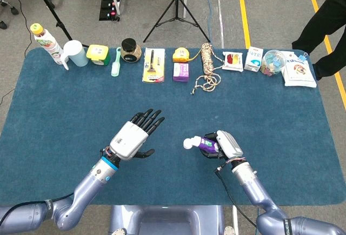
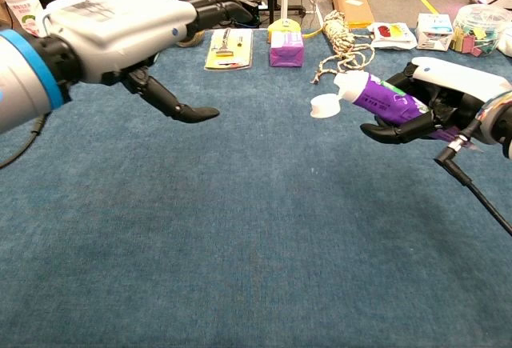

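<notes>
My right hand [image 1: 226,144] [image 2: 448,96] grips a purple tube [image 1: 204,145] [image 2: 376,98] lying sideways above the blue table, its white flip cap [image 1: 188,143] [image 2: 325,106] open and pointing left. My left hand [image 1: 132,136] [image 2: 128,32] hovers open, fingers stretched forward and thumb out to the side. It holds nothing and sits a short way left of the tube's cap, not touching it.
Along the far edge of the table [image 1: 173,108] stand a drink bottle [image 1: 45,42], a pale blue cup [image 1: 75,53], a yellow-lidded tub [image 1: 97,54], a jar [image 1: 130,49], a carded tool [image 1: 153,65], a purple box [image 1: 180,72], a coiled rope [image 1: 207,62] and snack packets [image 1: 298,72].
</notes>
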Robot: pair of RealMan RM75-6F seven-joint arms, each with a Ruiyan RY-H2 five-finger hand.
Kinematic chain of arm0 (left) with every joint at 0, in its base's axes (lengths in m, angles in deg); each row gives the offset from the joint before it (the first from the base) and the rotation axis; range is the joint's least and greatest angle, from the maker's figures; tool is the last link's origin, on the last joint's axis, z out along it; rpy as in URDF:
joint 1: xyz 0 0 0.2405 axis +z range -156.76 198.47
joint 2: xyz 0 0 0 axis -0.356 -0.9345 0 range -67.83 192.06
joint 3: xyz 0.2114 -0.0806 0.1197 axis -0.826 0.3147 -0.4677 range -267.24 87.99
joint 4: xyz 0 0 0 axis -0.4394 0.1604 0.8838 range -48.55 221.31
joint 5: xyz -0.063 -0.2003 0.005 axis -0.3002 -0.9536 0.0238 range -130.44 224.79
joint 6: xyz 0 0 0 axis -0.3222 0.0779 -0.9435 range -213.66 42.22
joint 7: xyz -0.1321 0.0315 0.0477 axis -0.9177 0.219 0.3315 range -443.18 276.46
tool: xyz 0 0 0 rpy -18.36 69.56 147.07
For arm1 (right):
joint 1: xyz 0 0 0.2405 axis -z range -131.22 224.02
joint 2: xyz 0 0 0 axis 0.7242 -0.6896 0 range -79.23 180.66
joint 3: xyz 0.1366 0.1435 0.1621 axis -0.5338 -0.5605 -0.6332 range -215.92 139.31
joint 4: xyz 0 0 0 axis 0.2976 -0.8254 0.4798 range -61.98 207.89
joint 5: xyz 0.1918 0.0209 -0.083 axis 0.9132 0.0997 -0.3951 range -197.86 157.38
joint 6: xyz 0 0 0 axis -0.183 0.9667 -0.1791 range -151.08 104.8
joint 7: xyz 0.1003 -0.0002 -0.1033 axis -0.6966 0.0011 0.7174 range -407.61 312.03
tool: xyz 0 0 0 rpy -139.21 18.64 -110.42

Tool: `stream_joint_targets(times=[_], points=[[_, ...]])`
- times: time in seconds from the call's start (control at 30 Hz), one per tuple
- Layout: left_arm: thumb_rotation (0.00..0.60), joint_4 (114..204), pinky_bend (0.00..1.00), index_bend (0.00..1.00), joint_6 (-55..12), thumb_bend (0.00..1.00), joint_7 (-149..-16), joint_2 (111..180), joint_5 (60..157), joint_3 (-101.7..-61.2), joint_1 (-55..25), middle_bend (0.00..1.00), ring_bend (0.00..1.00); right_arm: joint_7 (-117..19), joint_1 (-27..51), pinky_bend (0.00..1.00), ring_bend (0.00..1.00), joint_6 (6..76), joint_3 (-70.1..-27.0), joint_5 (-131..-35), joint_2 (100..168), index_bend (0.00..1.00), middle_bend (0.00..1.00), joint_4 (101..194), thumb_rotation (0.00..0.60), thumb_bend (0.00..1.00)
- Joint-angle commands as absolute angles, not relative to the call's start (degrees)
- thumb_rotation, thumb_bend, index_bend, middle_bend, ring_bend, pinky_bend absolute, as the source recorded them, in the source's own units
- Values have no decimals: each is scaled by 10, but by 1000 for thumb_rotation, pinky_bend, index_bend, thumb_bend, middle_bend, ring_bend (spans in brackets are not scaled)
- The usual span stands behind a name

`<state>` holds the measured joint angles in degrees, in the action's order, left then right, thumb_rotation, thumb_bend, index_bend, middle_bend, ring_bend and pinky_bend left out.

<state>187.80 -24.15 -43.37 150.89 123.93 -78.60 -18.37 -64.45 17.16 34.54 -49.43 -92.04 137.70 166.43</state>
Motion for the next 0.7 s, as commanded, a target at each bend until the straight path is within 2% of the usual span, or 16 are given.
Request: stream_joint_targets(times=[0.03, 0.7], points=[[421, 1862, 175, 0, -244, 215, -431, 1535, 1230, -781, -200, 0, 0, -644, 170, 981, 869, 342, -496, -914, 1379, 771, 806, 1670, 600, 414], [419, 1803, 175, 0, -241, 216, -416, 1619, 1202, -763, -256, 0, 0, -654, 160, 984, 873, 328, -502, -908, 1379, 777, 811, 1696, 600, 427]])
